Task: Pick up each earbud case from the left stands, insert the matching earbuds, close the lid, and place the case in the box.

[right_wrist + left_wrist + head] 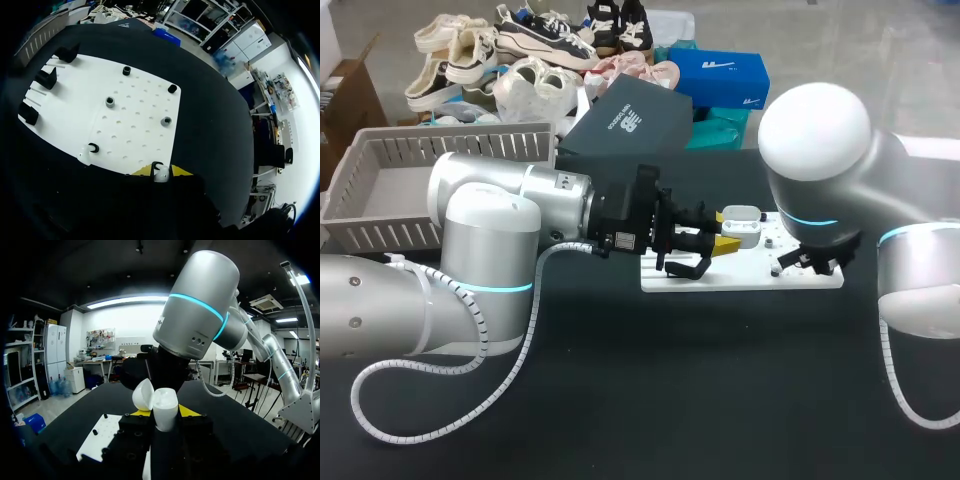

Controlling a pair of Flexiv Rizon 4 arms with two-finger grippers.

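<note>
Above the table [620,420] and white board [740,278], left jaws grip the open case [165,410], right jaws an earbud [160,174].

1. The tabletop [650,420] is a flat surface under a matte black covering. In the head view it spans the full width, from the near side to the far edge.
2. The covering is uniform in colour and lies smooth.
3. In the left wrist view the tabletop [85,410] runs ahead to a straight far edge and carries a dull grey sheen.
4. In the right wrist view the tabletop [210,115] is seen from above, evenly lit, dark to its edge.
</note>
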